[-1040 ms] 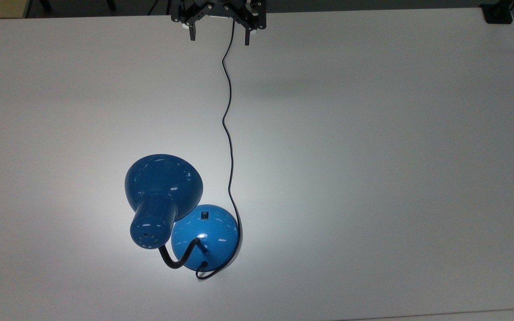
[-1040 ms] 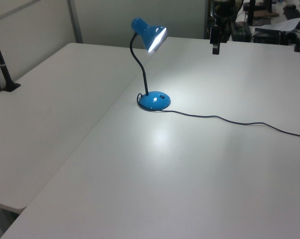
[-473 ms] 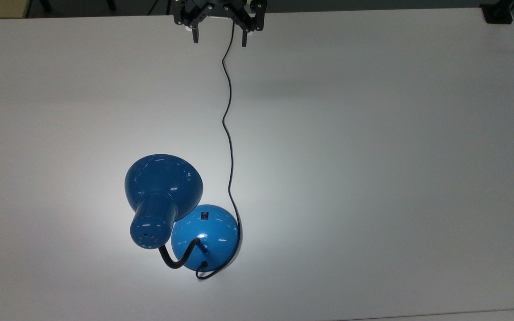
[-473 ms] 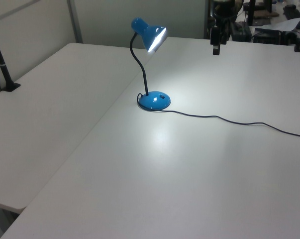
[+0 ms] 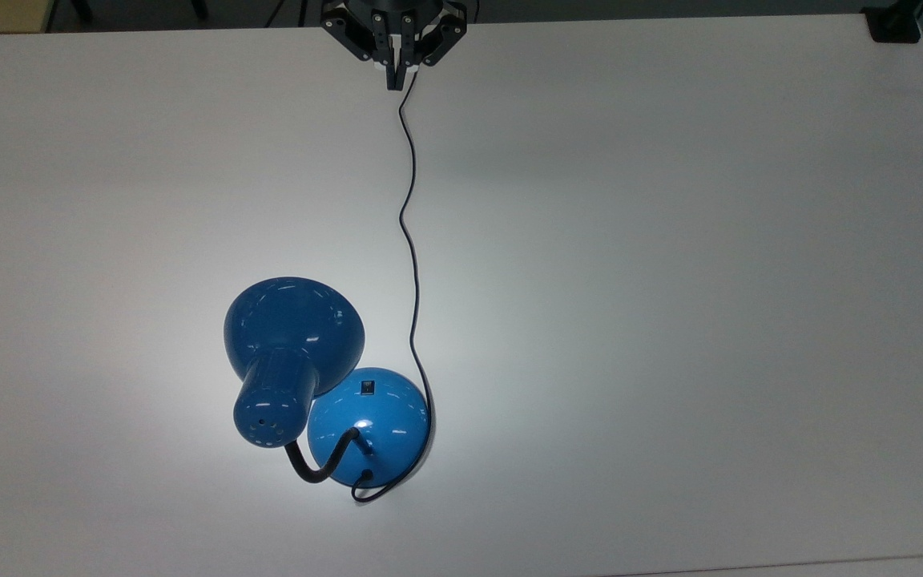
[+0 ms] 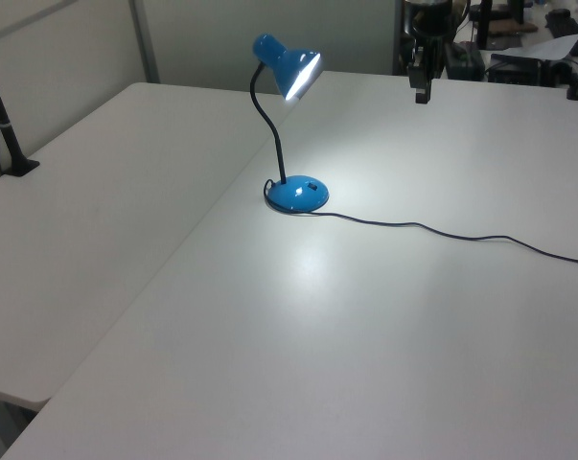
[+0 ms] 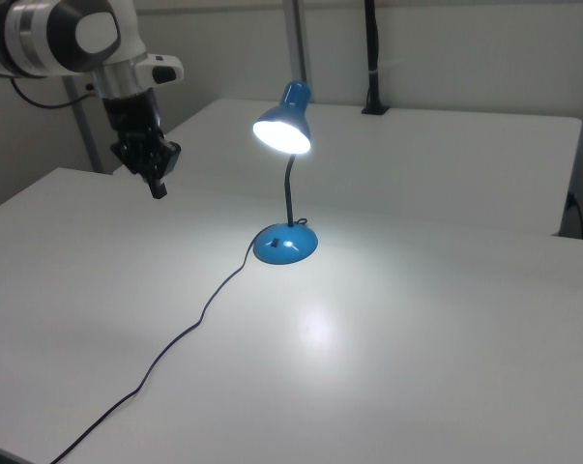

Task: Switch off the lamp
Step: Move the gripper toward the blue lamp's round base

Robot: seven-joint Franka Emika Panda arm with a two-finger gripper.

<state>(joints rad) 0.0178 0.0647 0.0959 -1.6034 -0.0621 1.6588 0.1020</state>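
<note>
The blue lamp [image 5: 293,353] [image 6: 287,72] [image 7: 285,126] stands on the white table, lit, throwing a bright patch on the tabletop. Its round base [image 5: 368,426] [image 6: 299,195] [image 7: 284,244] carries a small black switch [image 5: 366,388] [image 7: 275,245]. A black gooseneck [image 5: 319,462] joins base and shade. The thin black cord [image 5: 408,232] [image 6: 442,233] [image 7: 189,324] runs from the base toward the top view's upper edge. My gripper [image 5: 396,82] [image 6: 421,95] [image 7: 158,189] hangs above the table at the top view's upper edge, far from the lamp, shut with nothing held.
The white table [image 5: 670,280] stretches wide around the lamp. A black clamp [image 5: 892,28] sits at the top view's upper right corner, and a black post [image 6: 9,134] [image 7: 371,58] is clamped at a table edge. Equipment stands behind the table in the left view.
The gripper's fingers have closed from wide apart to together. The arm stays near the table's far edge; the lamp and cord have not moved.
</note>
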